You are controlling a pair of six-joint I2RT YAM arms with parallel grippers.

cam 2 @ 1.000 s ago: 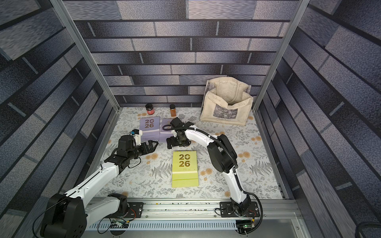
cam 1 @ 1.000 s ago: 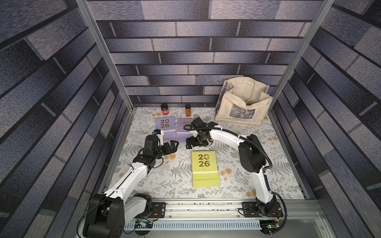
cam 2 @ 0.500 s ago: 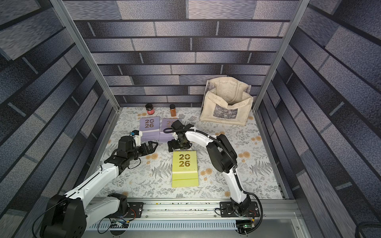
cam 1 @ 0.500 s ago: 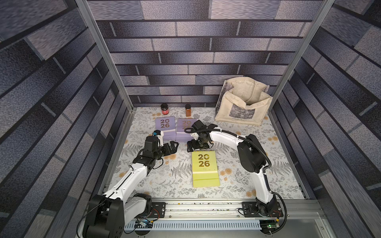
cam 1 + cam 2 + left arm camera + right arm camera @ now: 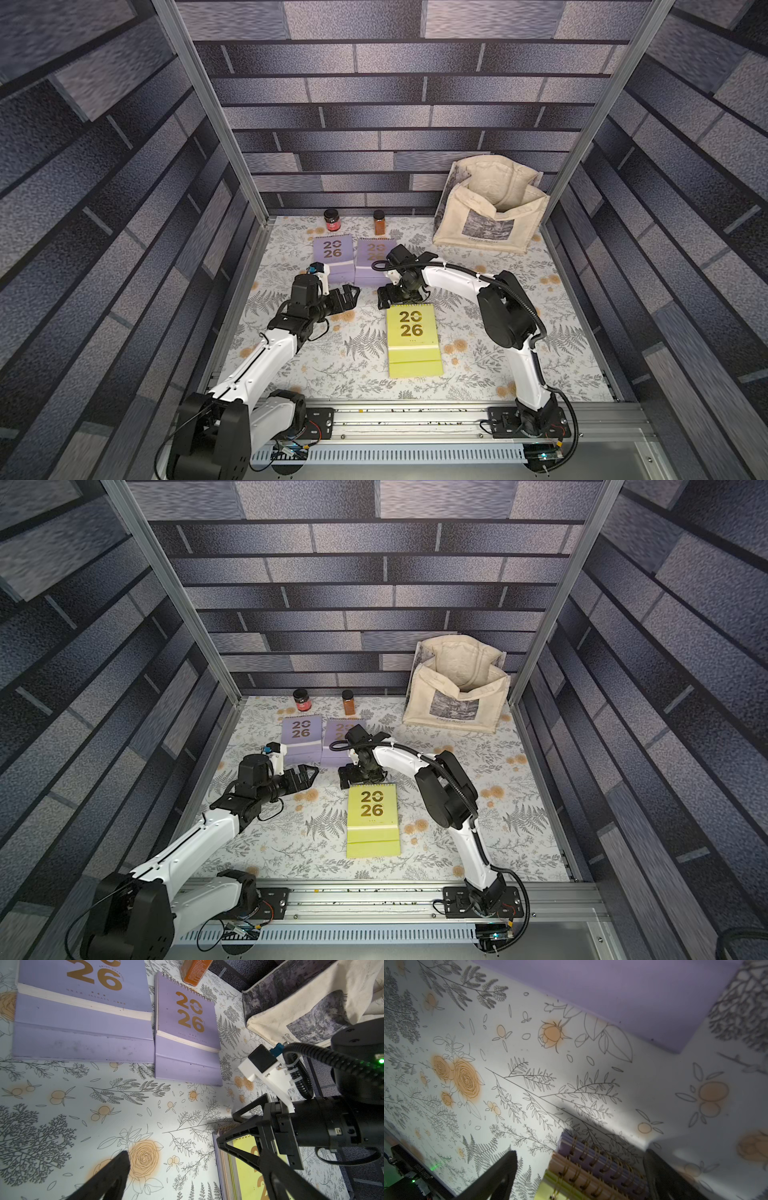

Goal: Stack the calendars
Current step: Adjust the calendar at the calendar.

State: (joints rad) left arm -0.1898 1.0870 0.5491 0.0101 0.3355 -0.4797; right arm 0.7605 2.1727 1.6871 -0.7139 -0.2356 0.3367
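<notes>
A yellow-green calendar (image 5: 411, 336) tops a stack in mid-table; in the right wrist view its spiral end shows yellow-green (image 5: 550, 1186) over peach (image 5: 560, 1163) over lavender (image 5: 571, 1142). Two more lavender calendars (image 5: 333, 257) (image 5: 372, 264) lie flat side by side at the back, also in the left wrist view (image 5: 83, 1012) (image 5: 187, 1028). My right gripper (image 5: 399, 297) (image 5: 579, 1167) is open at the stack's spiral edge, a finger (image 5: 494, 1176) off each side, touching nothing. My left gripper (image 5: 347, 297) (image 5: 195, 1159) is open and empty, left of the stack over bare cloth.
A red-labelled jar (image 5: 332, 220) and an orange spice jar (image 5: 379, 222) stand at the back wall. A cream tote bag (image 5: 490, 216) fills the back right corner. The flowered cloth (image 5: 498, 365) covers the table; a metal rail (image 5: 415, 415) runs along the front.
My right gripper has drawn back from the lavender calendars toward the stack's spiral edge and come lower. The left arm has hardly moved.
</notes>
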